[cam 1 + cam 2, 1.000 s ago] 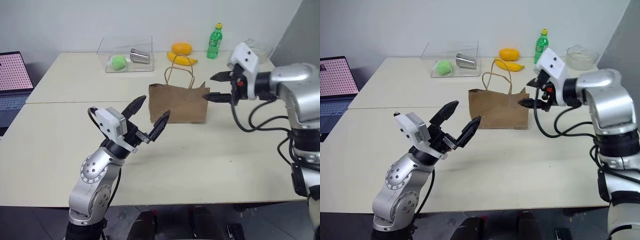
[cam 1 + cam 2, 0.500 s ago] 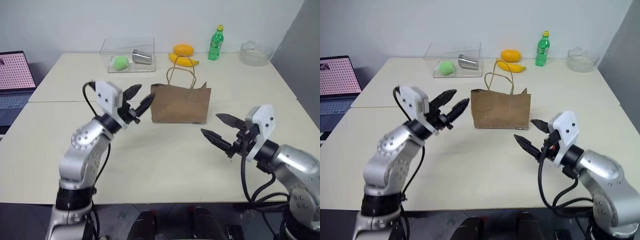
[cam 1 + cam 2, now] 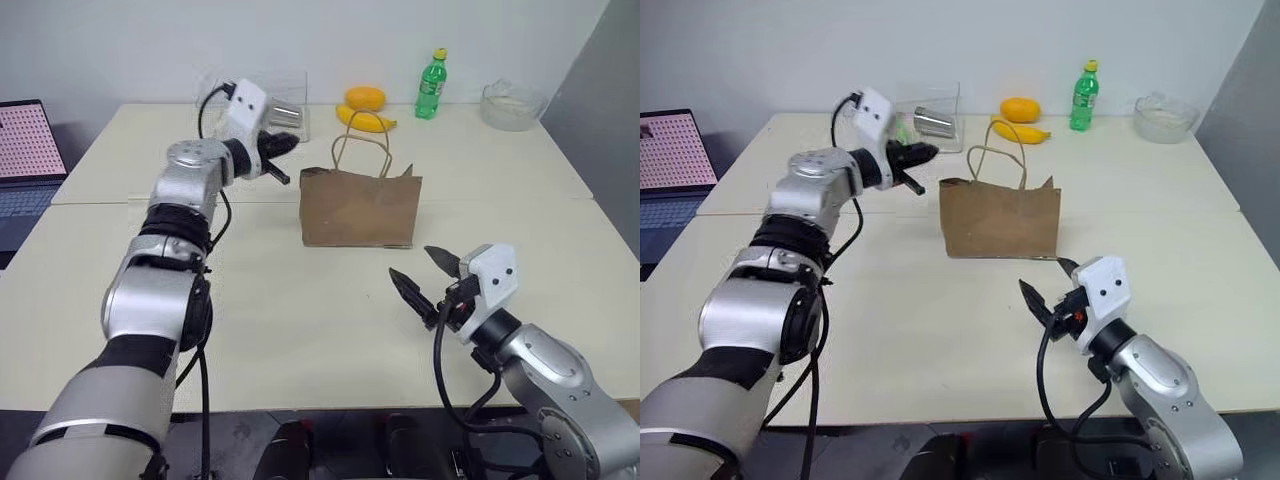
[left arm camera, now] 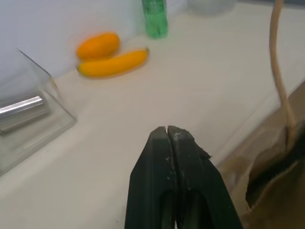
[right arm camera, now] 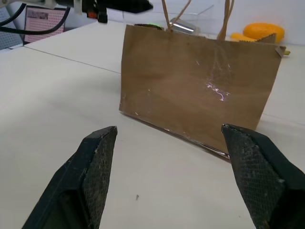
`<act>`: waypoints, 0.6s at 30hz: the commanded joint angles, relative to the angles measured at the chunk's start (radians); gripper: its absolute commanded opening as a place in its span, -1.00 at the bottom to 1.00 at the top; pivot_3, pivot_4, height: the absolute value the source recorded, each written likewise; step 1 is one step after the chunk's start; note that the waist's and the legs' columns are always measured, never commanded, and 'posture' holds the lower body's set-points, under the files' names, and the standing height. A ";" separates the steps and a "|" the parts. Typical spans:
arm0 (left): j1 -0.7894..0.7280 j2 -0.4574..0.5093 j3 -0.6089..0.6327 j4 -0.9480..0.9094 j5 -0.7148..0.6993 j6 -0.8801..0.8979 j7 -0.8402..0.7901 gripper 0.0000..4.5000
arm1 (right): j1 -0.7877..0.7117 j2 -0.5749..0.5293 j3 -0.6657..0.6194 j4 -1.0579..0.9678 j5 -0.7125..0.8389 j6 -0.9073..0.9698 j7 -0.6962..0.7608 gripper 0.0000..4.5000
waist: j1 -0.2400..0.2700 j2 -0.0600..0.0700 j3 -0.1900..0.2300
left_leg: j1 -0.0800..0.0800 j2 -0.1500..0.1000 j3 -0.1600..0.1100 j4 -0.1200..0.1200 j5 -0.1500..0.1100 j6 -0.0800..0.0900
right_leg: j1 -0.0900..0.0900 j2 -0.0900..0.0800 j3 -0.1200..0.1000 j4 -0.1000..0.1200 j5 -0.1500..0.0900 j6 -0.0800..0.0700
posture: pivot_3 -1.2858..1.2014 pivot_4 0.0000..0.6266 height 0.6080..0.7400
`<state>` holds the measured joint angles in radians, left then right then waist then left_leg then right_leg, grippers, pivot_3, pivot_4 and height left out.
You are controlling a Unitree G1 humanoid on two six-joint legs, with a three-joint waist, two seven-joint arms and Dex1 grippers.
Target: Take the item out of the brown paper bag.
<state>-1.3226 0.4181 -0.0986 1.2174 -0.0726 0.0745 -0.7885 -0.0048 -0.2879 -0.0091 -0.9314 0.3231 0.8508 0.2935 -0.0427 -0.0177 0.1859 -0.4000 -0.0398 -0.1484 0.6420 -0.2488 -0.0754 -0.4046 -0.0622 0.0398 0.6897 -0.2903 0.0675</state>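
Here we see the table (image 3: 300,330) across most of the frame, with the bag (image 3: 360,208) upright at centre, handles up. We cannot see the ketchup bottle; the bag's inside is hidden from us. Our left gripper (image 3: 283,145), upper centre-left, has its fingers (image 4: 169,143) pressed together on nothing, near the bag's upper left corner, apart from it. Our right gripper (image 3: 425,275), lower right, is spread wide and empty, facing the bag. Top centre: soda bottle (image 3: 431,84), banana (image 3: 366,120).
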 commanded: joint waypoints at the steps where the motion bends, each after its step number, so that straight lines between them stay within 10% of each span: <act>1: -0.066 -0.023 0.010 0.083 0.052 -0.050 0.004 -0.99 | 0.014 -0.011 0.010 -0.116 -0.002 -0.040 -0.039 0.64 | -0.007 -0.001 0.001 | 0.000 0.000 0.000 0.000 0.000 0.000 | 0.000 0.000 0.000 0.000 0.000 0.000 | 0.03 -0.52 1.00; 18: -0.040 0.040 -0.071 0.066 0.192 -0.127 -0.776 -0.99 | 0.170 -0.262 -0.005 -0.116 0.274 -0.213 -0.154 0.64 | -0.018 -0.002 0.001 | 0.000 0.001 0.000 0.001 0.000 0.000 | 0.000 0.000 0.000 0.003 0.000 0.000 | 0.03 -0.52 1.00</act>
<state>-1.3704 0.4471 -0.1612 1.3170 0.1134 -0.0321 -1.4966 0.1649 -0.5368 0.0089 -0.9325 0.5547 0.6663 0.1571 -0.0610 -0.0198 0.1872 -0.3998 -0.0393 -0.1482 0.6431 -0.2489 -0.0752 -0.4043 -0.0620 0.0400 0.6925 -0.2902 0.0676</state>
